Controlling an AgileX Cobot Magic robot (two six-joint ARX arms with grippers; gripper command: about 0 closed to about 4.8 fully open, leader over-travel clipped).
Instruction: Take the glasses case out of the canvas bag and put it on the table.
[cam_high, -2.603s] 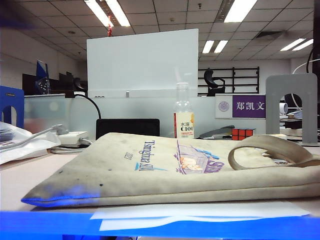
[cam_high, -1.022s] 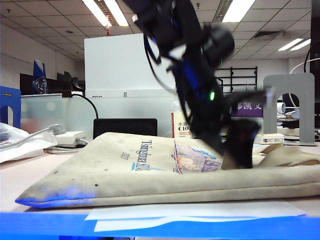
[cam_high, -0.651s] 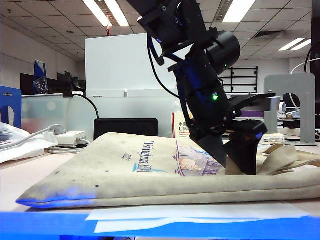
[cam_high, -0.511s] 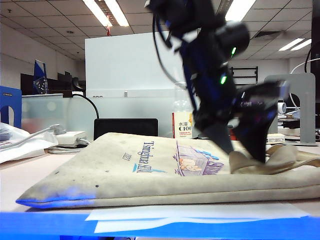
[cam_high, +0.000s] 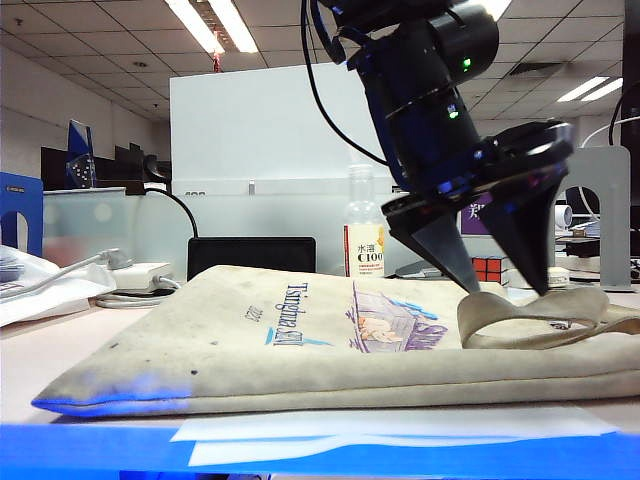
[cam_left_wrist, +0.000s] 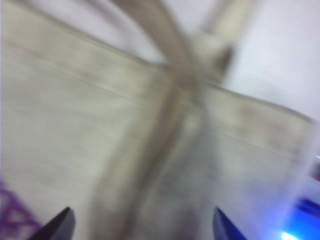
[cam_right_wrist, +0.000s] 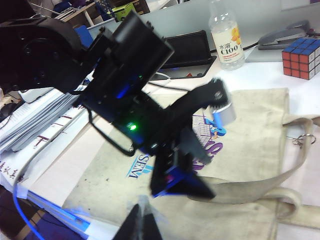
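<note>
The off-white canvas bag (cam_high: 300, 340) lies flat on the beige table (cam_high: 25, 365), its printed side up. Its beige strap handle (cam_high: 530, 310) loops at the right end. My left gripper (cam_high: 505, 285) hangs open just above that handle, fingertips pointing down on either side of the loop. The blurred left wrist view shows the bag (cam_left_wrist: 75, 115) and strap (cam_left_wrist: 165, 85) beyond the widely parted left gripper (cam_left_wrist: 142, 225). My right gripper (cam_right_wrist: 142, 225) is shut and empty, held above the near edge of the bag (cam_right_wrist: 250, 125). The glasses case is hidden.
A drink bottle (cam_high: 365, 235) and a Rubik's cube (cam_high: 490, 268) stand behind the bag. White paper sheets (cam_high: 400, 425) lie under its front edge. A black tray (cam_high: 250, 255), a cabled adapter (cam_high: 140, 275) and a grey metal stand (cam_high: 590, 200) are further back.
The left arm came in over the bag, slid right along it and rose slightly. Its open jaws now hang over the strap handle, which stands up as a loop again.
</note>
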